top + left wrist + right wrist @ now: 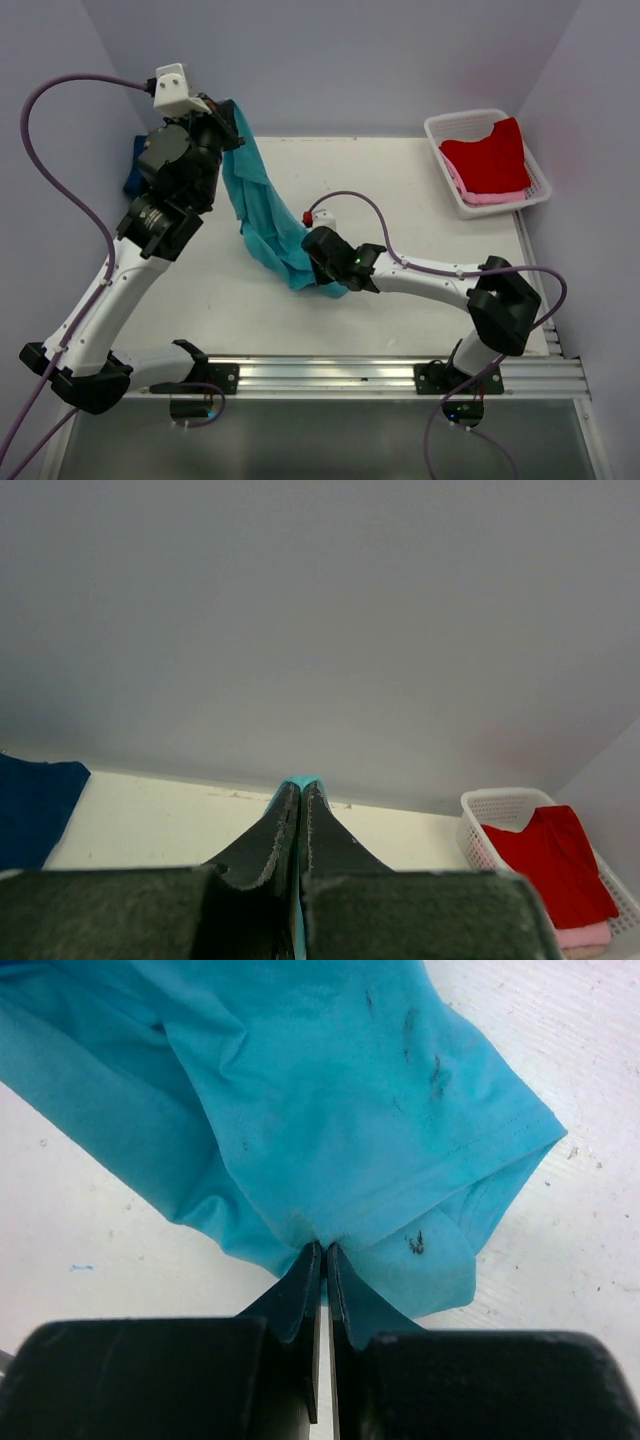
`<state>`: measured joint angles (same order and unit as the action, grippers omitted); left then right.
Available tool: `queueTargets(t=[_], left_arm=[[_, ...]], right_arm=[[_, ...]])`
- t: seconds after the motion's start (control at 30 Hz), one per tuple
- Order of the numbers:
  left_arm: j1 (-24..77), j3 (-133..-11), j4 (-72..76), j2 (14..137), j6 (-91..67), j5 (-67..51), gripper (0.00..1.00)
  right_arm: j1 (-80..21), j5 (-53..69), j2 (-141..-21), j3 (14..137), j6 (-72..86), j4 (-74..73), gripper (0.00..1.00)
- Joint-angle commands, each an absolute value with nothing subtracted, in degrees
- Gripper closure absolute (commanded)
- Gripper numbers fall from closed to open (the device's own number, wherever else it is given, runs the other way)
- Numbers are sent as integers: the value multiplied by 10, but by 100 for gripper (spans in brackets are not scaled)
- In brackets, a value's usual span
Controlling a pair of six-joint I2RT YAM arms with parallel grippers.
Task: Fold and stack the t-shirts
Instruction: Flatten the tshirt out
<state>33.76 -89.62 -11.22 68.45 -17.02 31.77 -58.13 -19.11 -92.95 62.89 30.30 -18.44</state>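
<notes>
A turquoise t-shirt (pixel 262 205) hangs in a long twisted drape from my raised left gripper (pixel 232 122) down to the table. In the left wrist view that gripper (pixel 300 786) is shut on a thin edge of the cloth, and a turquoise sliver shows between the jaws. My right gripper (pixel 318 272) is shut on the shirt's lower end near the table. In the right wrist view the right gripper (pixel 323 1248) pinches a fold of the turquoise t-shirt (pixel 330 1090) beside a sleeve hem. A navy t-shirt (pixel 134 172) lies at the back left, partly hidden by the left arm.
A white slotted basket (pixel 442 132) stands at the back right. It holds a folded red t-shirt (pixel 490 155) lying on a pink one (pixel 482 196). The walls close in the table at the back and on both sides. A metal rail (pixel 330 375) runs along the near edge.
</notes>
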Motion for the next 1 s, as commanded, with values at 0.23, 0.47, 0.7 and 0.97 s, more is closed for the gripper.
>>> queueTargets(t=[0.23, 0.47, 0.7, 0.97], left_arm=[[336, -894, -74, 664, -178, 323, 100], [336, -890, -74, 660, -180, 322, 100], [336, -886, -75, 660, -182, 319, 100], [335, -884, -73, 664, -184, 317, 100]], right_arm=[[-584, -200, -961, 649, 300, -189, 91], [-584, -168, -1016, 657, 308, -164, 89], [-584, -136, -1056, 669, 311, -142, 81], [-584, -127, -1067, 692, 304, -144, 74]])
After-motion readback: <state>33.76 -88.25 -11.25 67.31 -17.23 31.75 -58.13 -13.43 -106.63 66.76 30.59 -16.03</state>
